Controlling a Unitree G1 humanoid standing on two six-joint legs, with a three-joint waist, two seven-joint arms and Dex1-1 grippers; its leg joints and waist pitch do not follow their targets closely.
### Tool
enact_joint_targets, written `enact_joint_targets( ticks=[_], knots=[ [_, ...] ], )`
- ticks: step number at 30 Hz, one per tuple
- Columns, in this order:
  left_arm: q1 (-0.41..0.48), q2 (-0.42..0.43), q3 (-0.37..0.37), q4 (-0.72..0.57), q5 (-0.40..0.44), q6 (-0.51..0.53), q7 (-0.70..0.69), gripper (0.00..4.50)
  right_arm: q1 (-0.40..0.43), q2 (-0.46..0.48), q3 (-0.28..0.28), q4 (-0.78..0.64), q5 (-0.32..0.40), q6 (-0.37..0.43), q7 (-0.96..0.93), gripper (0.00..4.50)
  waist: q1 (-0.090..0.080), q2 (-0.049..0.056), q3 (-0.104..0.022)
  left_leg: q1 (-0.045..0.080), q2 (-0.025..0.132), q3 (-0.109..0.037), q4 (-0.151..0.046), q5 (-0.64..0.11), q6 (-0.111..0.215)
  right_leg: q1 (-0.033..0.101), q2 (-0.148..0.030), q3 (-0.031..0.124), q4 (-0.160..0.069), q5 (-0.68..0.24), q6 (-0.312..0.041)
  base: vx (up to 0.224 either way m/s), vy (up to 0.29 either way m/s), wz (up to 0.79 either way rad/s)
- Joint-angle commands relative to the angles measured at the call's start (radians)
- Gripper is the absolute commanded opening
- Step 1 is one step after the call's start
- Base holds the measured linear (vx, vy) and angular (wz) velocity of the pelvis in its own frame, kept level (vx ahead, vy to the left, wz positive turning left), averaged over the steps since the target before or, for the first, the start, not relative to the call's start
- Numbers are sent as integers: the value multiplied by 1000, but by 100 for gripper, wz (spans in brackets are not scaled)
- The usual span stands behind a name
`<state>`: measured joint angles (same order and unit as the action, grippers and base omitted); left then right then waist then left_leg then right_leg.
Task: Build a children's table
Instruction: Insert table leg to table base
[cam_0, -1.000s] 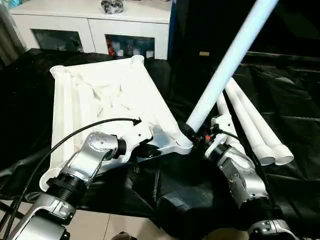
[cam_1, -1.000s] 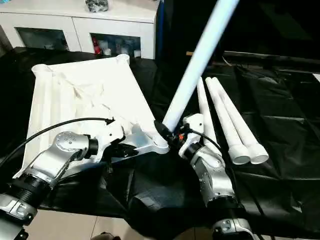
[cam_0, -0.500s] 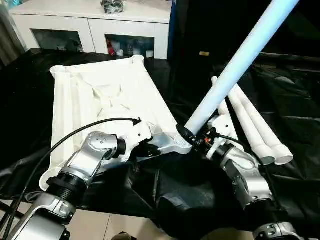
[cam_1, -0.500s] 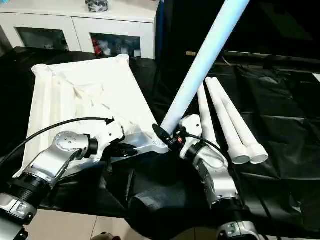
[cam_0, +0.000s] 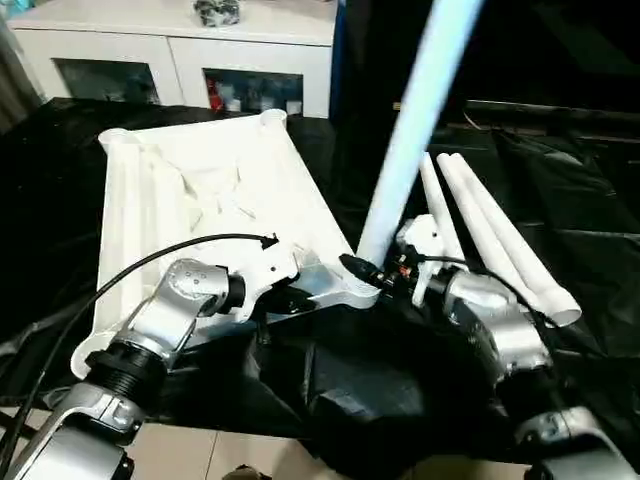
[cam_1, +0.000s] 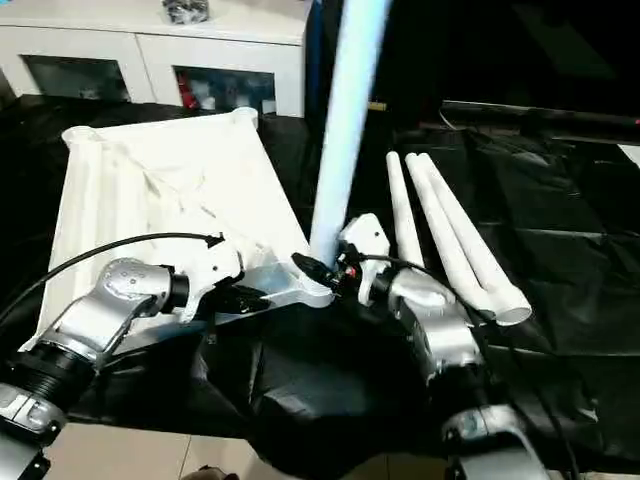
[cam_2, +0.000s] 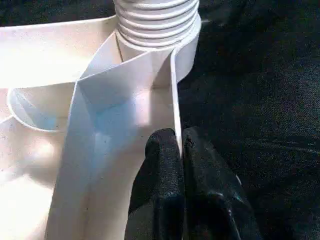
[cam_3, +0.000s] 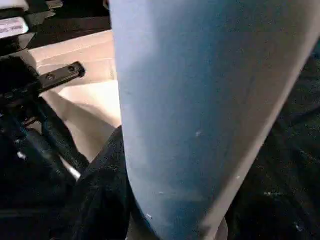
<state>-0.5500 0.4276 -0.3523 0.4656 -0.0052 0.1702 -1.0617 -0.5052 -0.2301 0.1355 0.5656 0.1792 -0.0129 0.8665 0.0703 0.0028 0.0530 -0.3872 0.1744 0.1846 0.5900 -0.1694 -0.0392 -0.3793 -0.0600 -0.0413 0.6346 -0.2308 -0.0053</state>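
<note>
First leg (cam_0: 410, 130) stands in the table top's (cam_0: 200, 190) corner socket at 5 o'clock; right gripper (cam_0: 385, 272) grips it, left gripper (cam_2: 179, 150) pinches the rim; three legs (cam_0: 490, 230) remain at 3 o'clock

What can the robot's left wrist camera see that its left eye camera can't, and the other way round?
The left wrist view alone shows the screw ridges on the end of the leg sitting in the corner socket, and the left end effector pinching the thin rim of the table top.

The left eye view alone shows the whole upside-down top, three spare legs lying on the black cloth, the right end effector at the standing leg's base, and the white cabinet behind.

Both show the leg at the near corner socket and the left end effector beside it.
</note>
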Motion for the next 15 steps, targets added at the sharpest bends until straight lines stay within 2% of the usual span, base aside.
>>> enact_joint_targets(
  ticks=[1, 6, 9, 14, 15],
  knots=[
    [-10, 11, -35, -5, 31, -11, -23, 0, 18, -4, 58, 44, -32, 32, 68, 191, -6, 1, -54, 24, 63, -25, -79, -269, 4, 24, -87, 51, -93, -182, -224, 0, 0, 0],
    [3, 17, -51, -32, 36, -25, -49, 0, 21, -22, 78, 69, -31, 25, 141, 191, -5, 2, -58, 24, 65, -25, -77, -238, 17, 28, -87, 49, -87, -113, -242, 0, 0, 0],
    [20, 26, -74, -43, 51, -43, -71, 0, 13, -37, 101, 124, -59, -3, 186, 191, -6, 0, -59, 24, 65, -23, -75, -231, 23, 30, -89, 48, -85, -91, -255, 0, 0, 0],
    [31, 42, -89, -51, 66, -64, -95, 0, -2, -45, 124, 179, -93, -48, 240, 191, -8, -7, -55, 28, 67, -24, -79, -275, 13, 28, -90, 49, -91, -157, -248, 0, 0, 0],
    [31, 43, -90, -50, 67, -65, -95, 0, -3, -45, 125, 180, -94, -50, 240, 191, -7, -5, -55, 29, 67, -25, -80, -281, 10, 27, -90, 49, -92, -166, -246, 0, 0, 0]
  ],
)
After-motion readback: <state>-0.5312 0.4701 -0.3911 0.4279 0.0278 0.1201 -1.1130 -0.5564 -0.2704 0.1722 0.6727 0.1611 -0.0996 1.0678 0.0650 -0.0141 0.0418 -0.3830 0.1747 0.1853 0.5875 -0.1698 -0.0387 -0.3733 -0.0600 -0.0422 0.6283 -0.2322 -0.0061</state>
